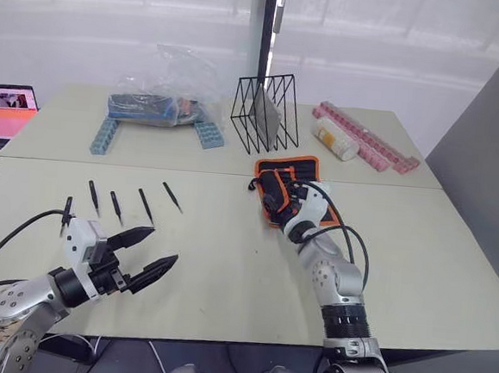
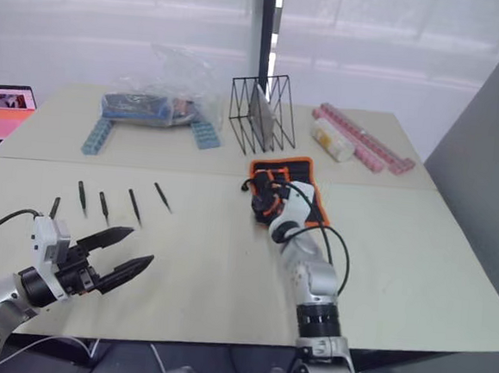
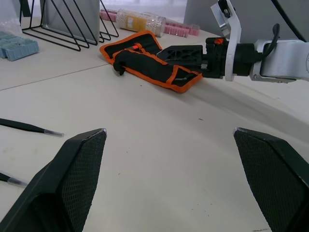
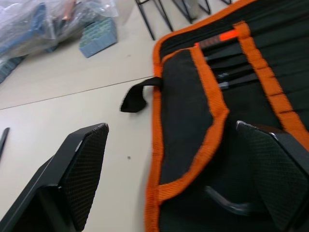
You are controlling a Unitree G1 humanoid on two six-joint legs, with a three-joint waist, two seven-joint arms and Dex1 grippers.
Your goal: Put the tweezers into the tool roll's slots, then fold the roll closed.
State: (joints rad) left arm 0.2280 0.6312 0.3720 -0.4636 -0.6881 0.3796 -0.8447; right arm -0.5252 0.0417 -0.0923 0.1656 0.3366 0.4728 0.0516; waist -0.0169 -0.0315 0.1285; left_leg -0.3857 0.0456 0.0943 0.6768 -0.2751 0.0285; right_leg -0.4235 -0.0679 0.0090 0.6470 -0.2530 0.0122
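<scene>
Several slim black tweezers (image 1: 116, 206) lie in a row on the table at the front left. Just in front of them my left gripper (image 1: 163, 244) hovers open and holds nothing; two tweezers (image 3: 29, 128) show beside its fingers in the left wrist view. The black tool roll (image 1: 286, 176) with orange trim lies mid-table, partly unfolded, its strap (image 4: 137, 96) trailing off the edge. Its slots (image 4: 251, 67) show on the inner face. My right gripper (image 4: 171, 125) is open at the roll's near edge, one finger over the fabric and one over the table.
At the back stand a black wire rack (image 1: 266, 112), a plastic bag with blue parts (image 1: 157, 101), a small bottle (image 1: 335, 140) and pink strips (image 1: 370, 135). A lit screen (image 1: 5, 111) sits at the far left. A seam (image 1: 190, 171) crosses the table.
</scene>
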